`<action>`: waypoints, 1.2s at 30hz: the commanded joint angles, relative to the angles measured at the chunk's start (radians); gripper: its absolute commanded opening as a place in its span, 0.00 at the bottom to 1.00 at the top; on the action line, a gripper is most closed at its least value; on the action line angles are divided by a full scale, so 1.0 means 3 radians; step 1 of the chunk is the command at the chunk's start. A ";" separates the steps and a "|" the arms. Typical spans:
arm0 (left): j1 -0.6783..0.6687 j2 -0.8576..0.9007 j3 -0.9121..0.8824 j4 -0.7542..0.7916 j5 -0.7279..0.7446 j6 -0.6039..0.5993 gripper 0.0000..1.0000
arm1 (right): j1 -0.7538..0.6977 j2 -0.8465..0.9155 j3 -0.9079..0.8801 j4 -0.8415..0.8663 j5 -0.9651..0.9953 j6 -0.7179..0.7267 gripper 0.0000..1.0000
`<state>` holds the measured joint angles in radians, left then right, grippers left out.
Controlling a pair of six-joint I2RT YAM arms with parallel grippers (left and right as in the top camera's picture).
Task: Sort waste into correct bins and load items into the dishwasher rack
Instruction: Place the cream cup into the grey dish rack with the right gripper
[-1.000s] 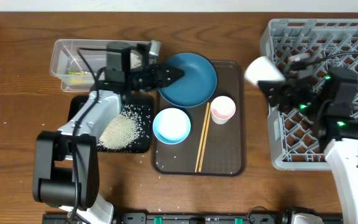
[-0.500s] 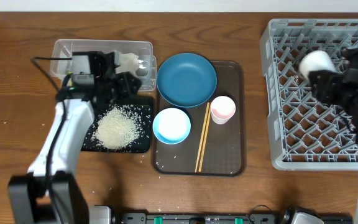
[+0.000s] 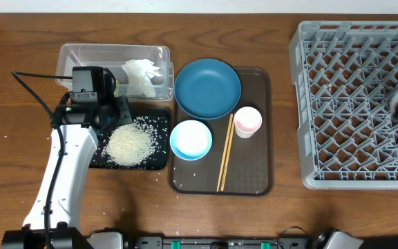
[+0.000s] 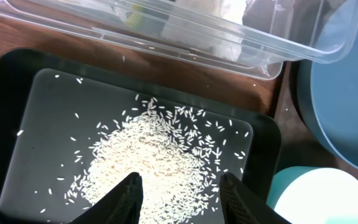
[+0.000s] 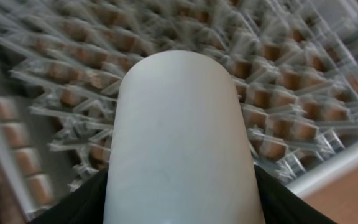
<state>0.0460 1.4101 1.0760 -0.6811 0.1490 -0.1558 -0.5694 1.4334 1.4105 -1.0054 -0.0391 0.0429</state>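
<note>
A dark brown wooden table [image 3: 19, 173] fills the overhead view, its grain running left to right. Along the far edge a pale strip [image 3: 150, 5] shows; whether it is wall or floor cannot be told. A black rail [image 3: 220, 243] lines the near edge. The light is even, the shadows soft.

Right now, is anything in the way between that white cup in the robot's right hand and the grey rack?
Nothing visible is. The right hand holds the white cup over the grey rack, and the lattice cells around it look empty. The wrist picture is blurred, so something small could be missed.
</note>
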 commanded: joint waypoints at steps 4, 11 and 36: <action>0.0018 -0.0047 0.0028 -0.0010 -0.0088 0.0043 0.44 | -0.0477 0.0696 0.0811 -0.0362 0.0148 0.0042 0.01; 0.0017 -0.0047 0.0028 -0.0011 -0.0088 0.0043 0.44 | -0.0858 0.1227 0.1174 -0.0318 0.0244 0.0134 0.01; 0.0010 -0.0047 0.0028 -0.0010 -0.0088 0.0043 0.59 | -0.1139 0.1999 0.1174 -0.0175 -0.0067 0.0254 0.88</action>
<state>0.0456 1.4101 1.0760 -0.6811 0.1307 -0.1516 -0.9058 2.0228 1.7451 -1.0580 -0.0120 0.1143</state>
